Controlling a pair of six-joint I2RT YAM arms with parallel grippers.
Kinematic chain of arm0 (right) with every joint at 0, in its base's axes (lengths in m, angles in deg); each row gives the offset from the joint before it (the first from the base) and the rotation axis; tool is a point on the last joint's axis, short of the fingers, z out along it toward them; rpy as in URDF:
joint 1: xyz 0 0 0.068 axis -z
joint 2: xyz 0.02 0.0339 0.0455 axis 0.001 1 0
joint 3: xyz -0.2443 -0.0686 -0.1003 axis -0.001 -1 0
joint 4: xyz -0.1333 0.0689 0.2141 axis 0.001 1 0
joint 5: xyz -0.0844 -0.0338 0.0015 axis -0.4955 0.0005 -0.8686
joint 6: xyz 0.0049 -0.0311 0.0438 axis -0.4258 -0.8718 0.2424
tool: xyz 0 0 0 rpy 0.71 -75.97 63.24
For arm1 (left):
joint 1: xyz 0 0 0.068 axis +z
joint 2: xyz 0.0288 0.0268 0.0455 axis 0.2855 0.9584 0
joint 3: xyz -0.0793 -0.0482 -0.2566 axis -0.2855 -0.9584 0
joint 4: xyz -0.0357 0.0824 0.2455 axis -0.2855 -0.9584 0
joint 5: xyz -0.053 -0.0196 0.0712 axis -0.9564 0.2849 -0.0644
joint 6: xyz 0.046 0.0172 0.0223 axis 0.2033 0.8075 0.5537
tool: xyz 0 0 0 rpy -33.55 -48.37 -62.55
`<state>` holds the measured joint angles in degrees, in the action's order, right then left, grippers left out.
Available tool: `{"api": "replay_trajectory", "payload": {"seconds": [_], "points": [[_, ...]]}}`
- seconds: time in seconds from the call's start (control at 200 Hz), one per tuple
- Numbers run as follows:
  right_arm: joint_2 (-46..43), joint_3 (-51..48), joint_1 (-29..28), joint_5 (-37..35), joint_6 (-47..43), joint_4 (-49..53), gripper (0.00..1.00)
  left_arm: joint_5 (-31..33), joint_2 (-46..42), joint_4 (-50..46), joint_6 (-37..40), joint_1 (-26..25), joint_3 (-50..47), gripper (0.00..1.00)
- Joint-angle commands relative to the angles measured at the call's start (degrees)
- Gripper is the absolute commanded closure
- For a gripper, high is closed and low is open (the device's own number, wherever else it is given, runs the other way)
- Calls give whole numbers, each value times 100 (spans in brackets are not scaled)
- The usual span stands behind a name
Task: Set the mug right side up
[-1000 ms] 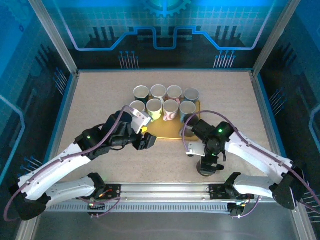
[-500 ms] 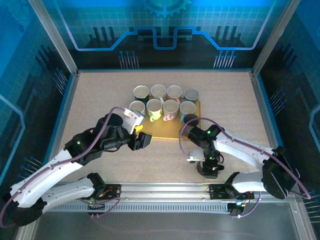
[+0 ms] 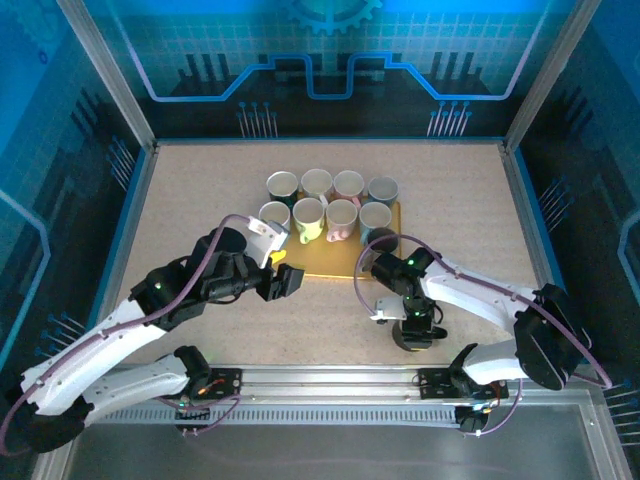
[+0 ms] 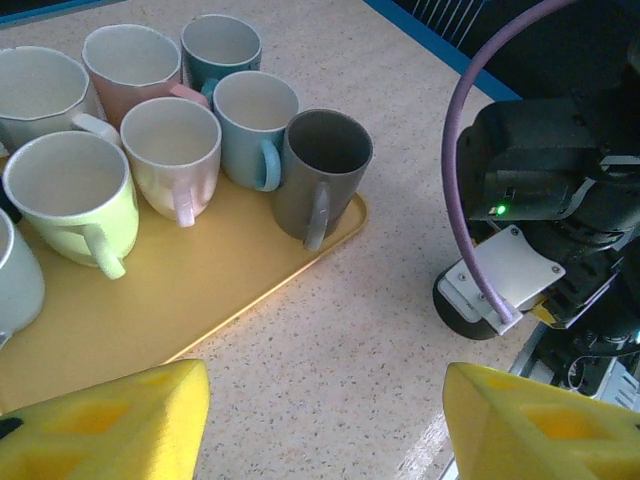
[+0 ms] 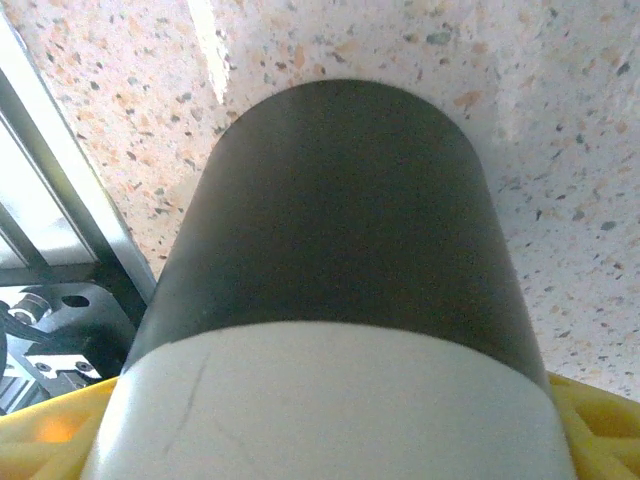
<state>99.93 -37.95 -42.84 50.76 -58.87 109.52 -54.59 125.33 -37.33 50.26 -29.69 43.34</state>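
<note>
the right gripper (image 3: 411,322) is hanging straight down over a dark grey cylindrical ceramic mug (image 5: 340,210), which is standing alone on the speckled beige table (image 3: 200,200) close to the near edge, in front of the right arm's base. over the last second this arm has been folding in tighter above the mug, and its jaws have been drawing in from their widest spread. that is suggesting the grasp is being made, the first step before lifting and flipping the mug.

in the right wrist view the mug's dark wall is running away from the camera towards the table, with a paler grey band nearest the lens and yellow foam fingertips (image 5: 55,430) sitting at either side of it. the jaws are straddling the mug at a medium width (whether the pads are already pressing on it or only flanking it cannot be told).

the left gripper (image 4: 325,420) is hovering over the table just beside the flat yellow plastic tray (image 4: 230,300), jaws standing moderately apart and holding nothing. nine upright mugs (image 3: 330,200) are crowding the tray.
</note>
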Motion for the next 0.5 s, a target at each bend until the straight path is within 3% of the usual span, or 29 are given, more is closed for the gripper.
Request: {"api": "replay_trajectory", "payload": {"seconds": [0.0, 0.205, 0.28, 0.36, 0.495], "points": [[-41, 580, -89, 475, 28, 316, 79, 132, -140, 45, -79, 40, 8, 36], [151, 1816, -775, 954, 346, 1228, 100, 416, -305, -387, 8, 40, 428, 36], [187, 2359, -878, 1305, 558, 1235, 100, 584, -366, -641, 37, 53, 627, 36], [85, 2825, -873, 1636, 964, 747, 100, 710, -418, -898, 57, 66, 813, 36], [-389, 2971, -546, 2315, 2319, -1055, 100, 806, -481, -1175, 19, 177, 945, 36]]}}
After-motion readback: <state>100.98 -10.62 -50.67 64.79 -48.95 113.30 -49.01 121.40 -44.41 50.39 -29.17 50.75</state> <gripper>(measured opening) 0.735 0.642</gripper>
